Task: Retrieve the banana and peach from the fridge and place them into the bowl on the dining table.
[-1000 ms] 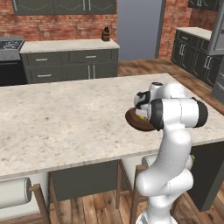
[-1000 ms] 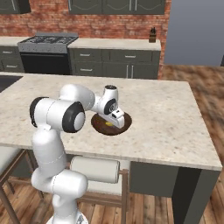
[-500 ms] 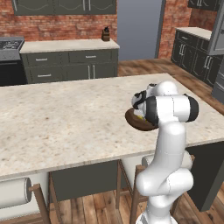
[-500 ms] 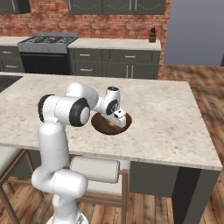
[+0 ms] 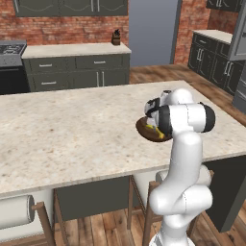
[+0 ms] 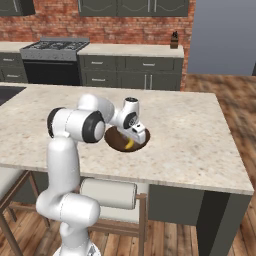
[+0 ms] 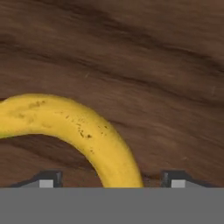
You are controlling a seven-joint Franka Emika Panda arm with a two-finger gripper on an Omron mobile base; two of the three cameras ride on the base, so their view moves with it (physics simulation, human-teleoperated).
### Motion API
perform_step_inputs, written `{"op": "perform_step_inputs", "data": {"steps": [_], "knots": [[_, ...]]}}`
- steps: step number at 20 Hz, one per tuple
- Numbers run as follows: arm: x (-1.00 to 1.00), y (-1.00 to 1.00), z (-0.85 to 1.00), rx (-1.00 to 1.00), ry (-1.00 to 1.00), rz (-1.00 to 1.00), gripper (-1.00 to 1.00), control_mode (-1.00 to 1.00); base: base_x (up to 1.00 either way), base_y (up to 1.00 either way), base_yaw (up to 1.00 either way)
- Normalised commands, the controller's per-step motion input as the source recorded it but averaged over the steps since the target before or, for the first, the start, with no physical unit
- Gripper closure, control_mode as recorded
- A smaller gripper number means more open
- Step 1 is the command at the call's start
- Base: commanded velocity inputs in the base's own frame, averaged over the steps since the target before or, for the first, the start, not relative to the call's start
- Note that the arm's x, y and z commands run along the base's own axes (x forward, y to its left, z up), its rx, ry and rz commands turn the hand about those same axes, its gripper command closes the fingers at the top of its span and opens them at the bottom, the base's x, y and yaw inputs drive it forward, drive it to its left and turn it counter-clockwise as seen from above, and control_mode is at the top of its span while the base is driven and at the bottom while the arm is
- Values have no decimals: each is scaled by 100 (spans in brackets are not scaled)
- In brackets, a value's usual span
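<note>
The dark brown bowl [image 5: 145, 130] [image 6: 116, 141] [image 7: 131, 57] sits near the front edge of the dining table [image 5: 72, 134] [image 6: 190, 135]. The yellow banana [image 7: 83, 127] [image 6: 130, 145] [image 5: 156, 130] lies curved on the bowl's floor. My gripper [image 7: 113, 179] [image 6: 135, 137] points down into the bowl, open. The banana's end passes between the two fingertips [image 7: 48, 178], with a gap on each side. In the left base view my forearm covers most of the hand. The peach and the fridge are out of view.
Padded stools [image 5: 14, 214] [image 6: 107, 192] stand under the table's near edge. Dark cabinets with a stone counter [image 5: 72, 50] [image 6: 130, 50] and a stove [image 6: 52, 45] line the brick back wall. More cabinets [image 5: 216, 53] stand at the right.
The jaws have gone from shut to wide open, letting go of the banana, which now lies loose in the bowl. The arm has barely shifted over the bowl.
</note>
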Motion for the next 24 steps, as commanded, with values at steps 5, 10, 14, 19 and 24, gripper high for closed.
{"op": "perform_step_inputs", "data": {"steps": [5, 10, 14, 19, 24], "knots": [[-85, -12, 62, 0, -1, 0, -100, -100, 0, 0, 0], [-100, -6, 77, 0, -6, 0, -100, -100, 0, 0, 0], [-100, 0, 80, 0, -12, 9, -100, -100, 0, 0, 0], [-100, 4, 84, -3, -12, 21, -100, -100, 0, 0, 0], [-100, 18, 77, -7, -14, 25, -100, -100, 0, 0, 0]]}}
